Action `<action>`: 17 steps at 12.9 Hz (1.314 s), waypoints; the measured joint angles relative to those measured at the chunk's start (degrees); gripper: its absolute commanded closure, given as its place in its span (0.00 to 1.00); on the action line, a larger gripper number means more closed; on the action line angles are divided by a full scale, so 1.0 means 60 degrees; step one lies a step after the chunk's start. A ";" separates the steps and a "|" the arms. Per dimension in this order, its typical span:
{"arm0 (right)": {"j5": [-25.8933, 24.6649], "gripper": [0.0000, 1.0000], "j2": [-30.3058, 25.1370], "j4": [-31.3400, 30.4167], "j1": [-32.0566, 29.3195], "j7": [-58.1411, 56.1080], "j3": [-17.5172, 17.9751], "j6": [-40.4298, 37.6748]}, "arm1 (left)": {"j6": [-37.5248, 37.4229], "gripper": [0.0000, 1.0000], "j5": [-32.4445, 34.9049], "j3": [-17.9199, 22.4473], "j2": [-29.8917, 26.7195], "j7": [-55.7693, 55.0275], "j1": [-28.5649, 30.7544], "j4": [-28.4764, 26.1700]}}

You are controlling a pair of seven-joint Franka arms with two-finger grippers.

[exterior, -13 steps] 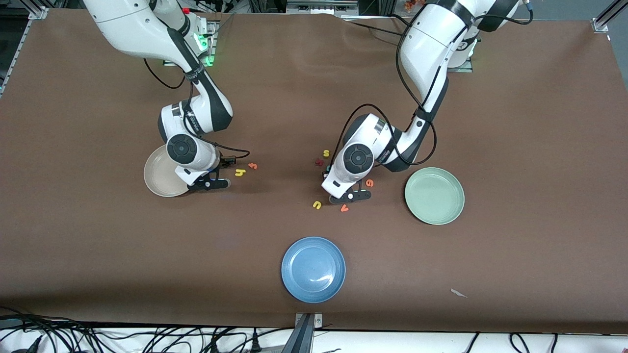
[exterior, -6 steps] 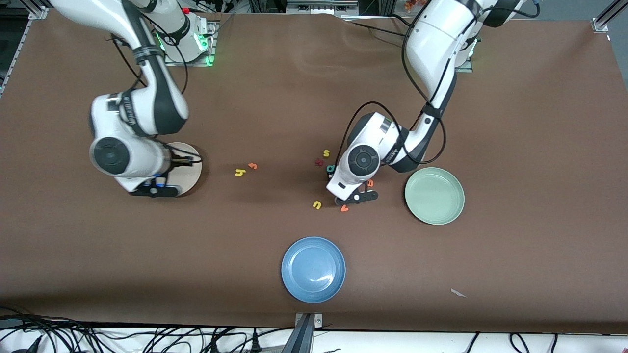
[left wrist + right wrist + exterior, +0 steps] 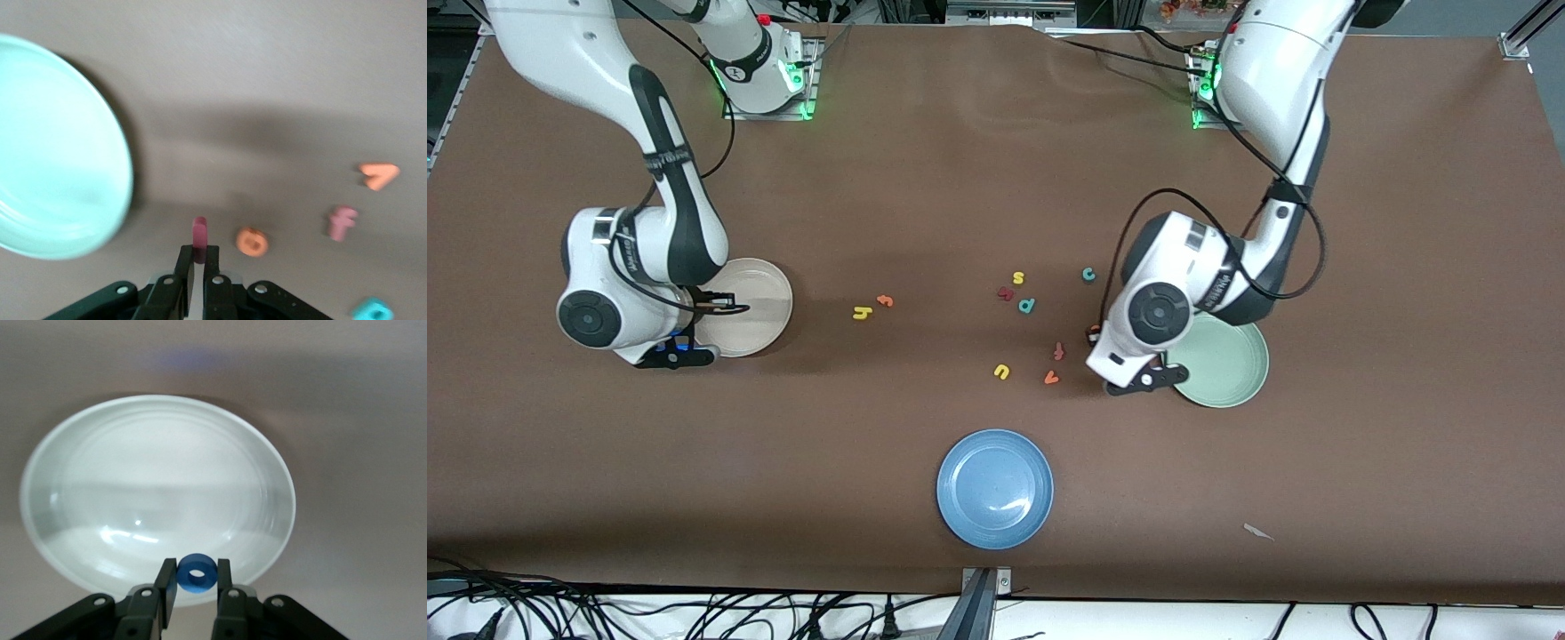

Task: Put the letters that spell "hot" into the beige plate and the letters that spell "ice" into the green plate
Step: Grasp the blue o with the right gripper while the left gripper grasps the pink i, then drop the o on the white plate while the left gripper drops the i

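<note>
My left gripper is shut on the dark red i, over the table just beside the green plate. The orange e lies on the table close by. The teal c lies farther from the front camera. My right gripper is shut on the blue o, over the rim of the beige plate. The yellow h and the orange t lie side by side mid-table.
A blue plate sits near the front edge. Loose letters lie mid-table: yellow s, a dark red letter, a teal p-shaped letter, red-orange f, yellow u and orange v.
My right gripper has swung from beside the h and t to the beige plate's rim. My left gripper has moved from the letter cluster toward the green plate, uncovering the teal c.
</note>
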 measured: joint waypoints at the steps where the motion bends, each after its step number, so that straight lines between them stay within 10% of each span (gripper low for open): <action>1: 0.0000 0.78 0.0182 -0.0030 -0.0002 -0.0109 0.0001 0.0226 | -0.0006 1.00 0.0011 0.0016 0.0000 0.0631 0.0310 -0.0018; 5: 0.0000 0.01 0.0418 -0.0031 -0.0039 -0.0405 0.0000 0.0398 | -0.0006 1.00 0.0347 0.0029 0.0210 0.2115 0.1190 -0.0141; 7: 0.0004 0.01 0.0403 0.0003 -0.0059 -0.0407 0.0000 0.0367 | -0.0003 0.91 0.0349 0.0028 0.0514 0.2193 0.1318 -0.0178; 8: 0.0030 0.01 0.0338 0.0091 -0.0055 -0.0369 0.0004 0.0243 | 0.0005 0.32 0.0349 0.0024 0.0715 0.2196 0.1321 -0.0183; 9: 0.0122 0.01 0.0203 0.0293 -0.0035 -0.0197 0.0024 0.0009 | 0.0019 0.00 0.0349 0.0009 0.0870 0.2196 0.1320 -0.0183; 17: 0.0566 0.02 -0.0502 0.1071 0.0311 0.4165 0.2058 -0.0020 | 0.0024 0.00 -0.0064 -0.0864 0.0326 0.1831 0.1201 0.0092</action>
